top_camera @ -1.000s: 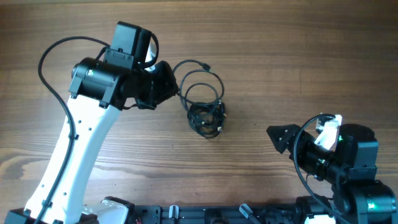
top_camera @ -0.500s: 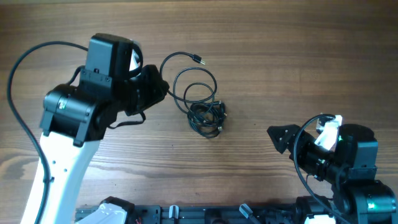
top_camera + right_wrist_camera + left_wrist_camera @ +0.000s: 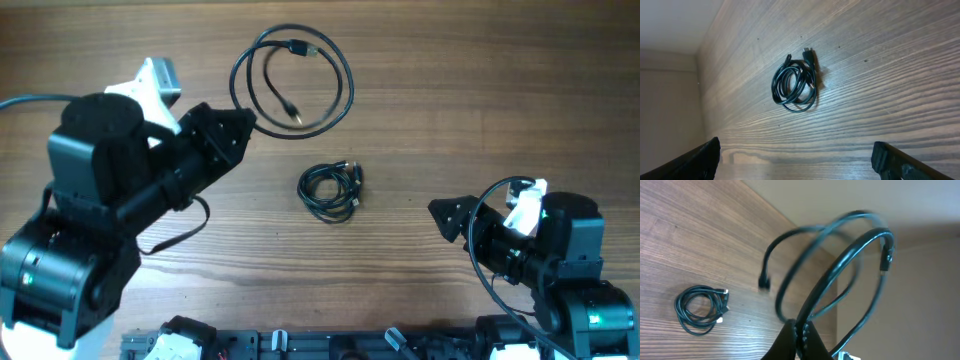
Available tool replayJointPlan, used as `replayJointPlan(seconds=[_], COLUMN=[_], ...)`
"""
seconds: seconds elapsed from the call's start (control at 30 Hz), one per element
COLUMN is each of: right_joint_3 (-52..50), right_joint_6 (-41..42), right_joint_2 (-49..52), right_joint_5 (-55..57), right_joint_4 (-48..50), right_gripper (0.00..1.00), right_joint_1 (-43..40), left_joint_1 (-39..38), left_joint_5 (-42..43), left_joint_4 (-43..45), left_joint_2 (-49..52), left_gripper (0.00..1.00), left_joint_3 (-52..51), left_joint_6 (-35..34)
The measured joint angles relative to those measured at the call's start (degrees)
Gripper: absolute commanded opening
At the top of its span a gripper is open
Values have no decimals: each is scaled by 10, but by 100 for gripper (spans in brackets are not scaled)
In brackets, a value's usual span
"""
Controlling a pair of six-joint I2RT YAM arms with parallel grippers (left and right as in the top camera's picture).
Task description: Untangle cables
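The left gripper (image 3: 241, 122) had drawn back and up, clenched on one looped cable (image 3: 297, 47). That loop hung clear of the wooden table (image 3: 480, 100), where a second before it had still run into the coiled cable (image 3: 350, 182). The coil lay alone at the table's middle. There were two cables: one held aloft, one lying coiled. At the lower right, the right gripper (image 3: 799, 162) stayed spread wide, grasping nothing.
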Motion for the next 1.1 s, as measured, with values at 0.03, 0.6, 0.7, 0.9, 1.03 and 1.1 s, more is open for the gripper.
replayJointPlan(seconds=[0.03, 0.6, 0.7, 0.9, 1.03, 1.1], right_joint_3=[0, 0, 0, 0, 0, 0], right_joint_6=[0, 3, 3, -31, -95, -120], right_joint_2=[0, 34, 42, 42, 43, 43], right_joint_5=[0, -75, -76, -125, -174, -193], right_joint_4=[2, 40, 41, 132, 173, 183], right_gripper=[100, 100, 100, 100, 100, 97], right_joint_1=[0, 0, 0, 0, 0, 0], left_joint_1=[0, -59, -60, -84, -86, -92], left_joint_5=[0, 152, 194, 231, 235, 235], left_joint_4=[0, -36, -24, -26, -41, -43], left_joint_2=[-3, 84, 84, 84, 84, 84], left_gripper=[4, 4, 4, 4, 4, 4], left_joint_3=[0, 3, 3, 3, 3, 3], left_joint_6=[-3, -67, -130, -236, -323, -349])
